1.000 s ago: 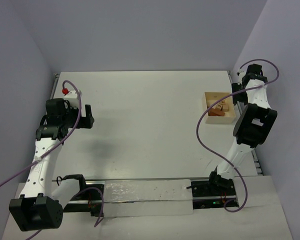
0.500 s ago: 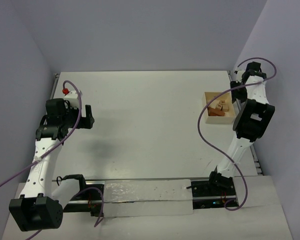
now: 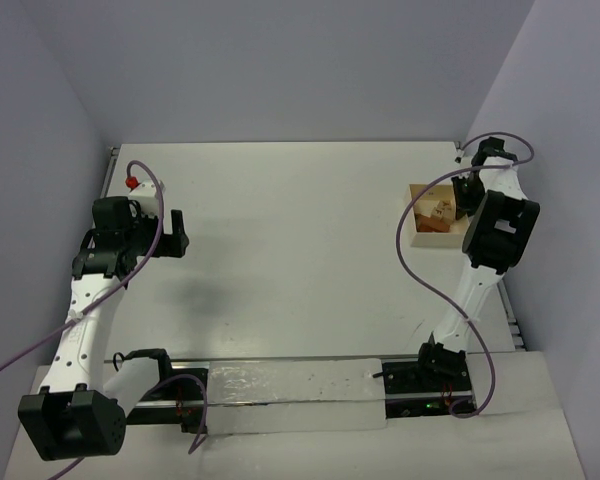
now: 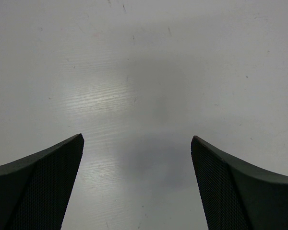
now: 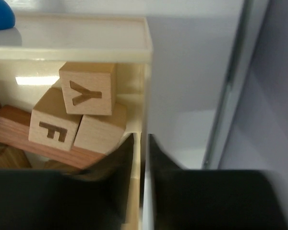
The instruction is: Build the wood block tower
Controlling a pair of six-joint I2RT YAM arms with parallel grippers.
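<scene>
Small wooden blocks (image 3: 437, 213) lie jumbled inside a pale wooden box (image 3: 420, 236) at the table's right side. The right wrist view shows a block marked Y (image 5: 89, 88), one marked F (image 5: 53, 127), a plain one (image 5: 100, 134) and a reddish-brown bar (image 5: 12, 125). My right gripper (image 5: 141, 139) is shut on the box's right wall (image 5: 145, 72), one finger inside the box and one outside. It also shows in the top view (image 3: 467, 196). My left gripper (image 4: 138, 138) is open and empty over bare table, at the far left in the top view (image 3: 177, 232).
The table's right edge rail (image 5: 230, 96) and the side wall run close beside the box. A blue object (image 5: 0, 14) sits beyond the box's far corner. A red knob (image 3: 130, 183) and purple cable lie near the left arm.
The right arm has swung left and forward, bringing its gripper down onto the box's right wall. The left arm has not moved.
</scene>
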